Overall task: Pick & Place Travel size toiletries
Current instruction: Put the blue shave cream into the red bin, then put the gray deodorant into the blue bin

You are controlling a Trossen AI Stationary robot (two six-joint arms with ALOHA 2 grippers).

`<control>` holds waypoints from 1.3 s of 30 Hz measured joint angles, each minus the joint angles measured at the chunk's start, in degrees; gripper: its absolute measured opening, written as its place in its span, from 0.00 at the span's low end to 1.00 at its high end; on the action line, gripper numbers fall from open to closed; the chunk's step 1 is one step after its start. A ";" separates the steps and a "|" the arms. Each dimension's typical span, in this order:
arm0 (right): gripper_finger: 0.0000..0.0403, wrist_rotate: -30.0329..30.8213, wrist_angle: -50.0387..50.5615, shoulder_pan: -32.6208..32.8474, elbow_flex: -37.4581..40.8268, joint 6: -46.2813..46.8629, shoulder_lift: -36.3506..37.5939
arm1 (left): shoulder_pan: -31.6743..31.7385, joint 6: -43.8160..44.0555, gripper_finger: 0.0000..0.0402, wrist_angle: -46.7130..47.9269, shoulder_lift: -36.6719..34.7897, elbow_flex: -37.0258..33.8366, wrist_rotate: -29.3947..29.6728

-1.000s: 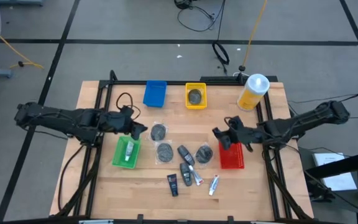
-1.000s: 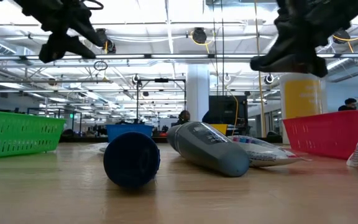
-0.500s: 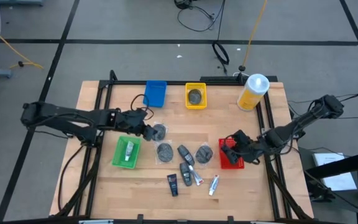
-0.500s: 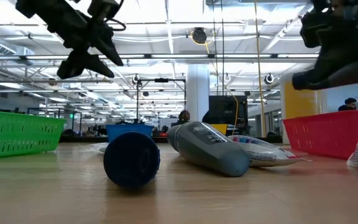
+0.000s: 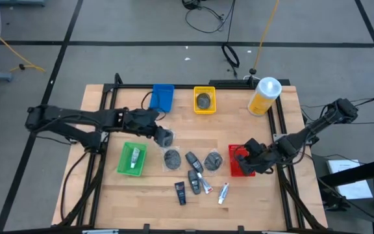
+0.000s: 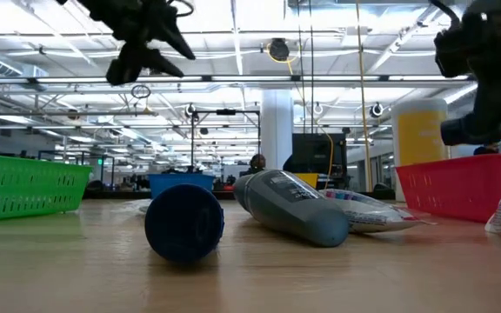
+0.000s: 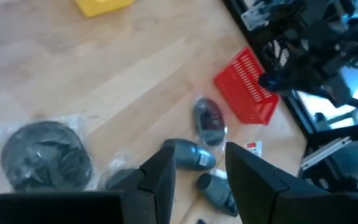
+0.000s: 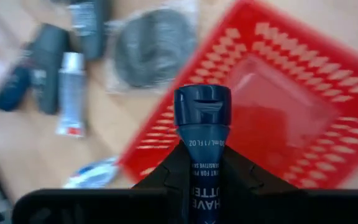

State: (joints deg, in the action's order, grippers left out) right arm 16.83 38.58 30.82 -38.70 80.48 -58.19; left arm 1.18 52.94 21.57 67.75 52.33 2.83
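Right gripper (image 8: 202, 163) pinches dark grey-blue mini bottle (image 8: 202, 118) over red mesh tray (image 8: 291, 74); left gripper (image 7: 199, 163) spread; off-centre release risks rim bounce.

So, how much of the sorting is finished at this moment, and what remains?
Done so far: a white tube lies in the green tray and a grey disc in the yellow tray. In hand: the right hand holds a dark mini bottle over the red tray. The left hand, open, hovers over a disc on the table. Left: two more discs, bottles and tubes mid-table.
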 joint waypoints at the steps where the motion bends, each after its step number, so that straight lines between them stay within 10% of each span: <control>1: 0.11 0.62 1.28 -0.11 0.00 -0.06 0.02 | -0.26 -1.14 0.34 1.40 0.71 0.75 0.00; 21: 0.17 -0.62 -17.01 -2.57 12.72 4.64 0.00 | -4.79 -26.42 0.34 -11.01 11.74 2.44 -11.74; 39: 0.38 1.75 -21.26 -4.23 12.72 2.89 7.34 | -4.10 -45.84 0.34 3.63 12.54 12.44 -11.51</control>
State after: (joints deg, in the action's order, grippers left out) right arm 18.58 17.32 26.59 -25.98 83.37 -50.86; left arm -2.92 7.10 25.20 80.29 64.77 -8.68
